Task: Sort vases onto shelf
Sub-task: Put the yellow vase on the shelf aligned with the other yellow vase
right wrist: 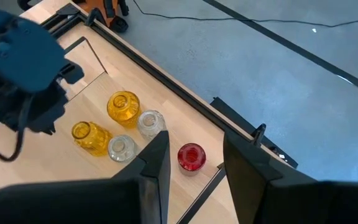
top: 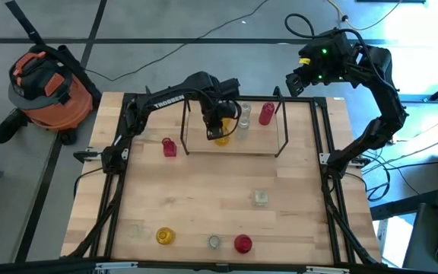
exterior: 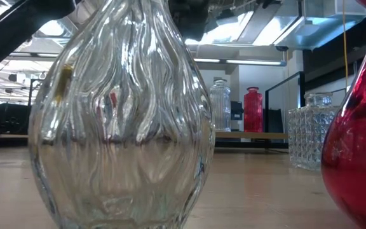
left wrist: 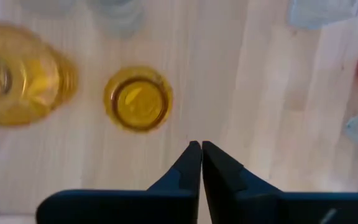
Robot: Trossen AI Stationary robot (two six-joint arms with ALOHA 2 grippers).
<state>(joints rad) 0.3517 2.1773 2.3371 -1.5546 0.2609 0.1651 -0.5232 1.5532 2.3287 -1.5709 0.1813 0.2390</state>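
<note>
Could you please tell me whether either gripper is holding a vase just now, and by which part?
Nothing is held. The left gripper is shut empty above the light-wood shelf, beside a small yellow glass vase; the right gripper hangs empty.

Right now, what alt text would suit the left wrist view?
The left gripper, jaws shut and empty, hangs over the light-wood shelf board, beside a small round yellow glass vase seen from above. A larger yellow glass vase sits further along.

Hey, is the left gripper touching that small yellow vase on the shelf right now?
Apart. In the left wrist view the left gripper is shut and empty, with bare shelf board showing between its tips and the small yellow vase.
</note>
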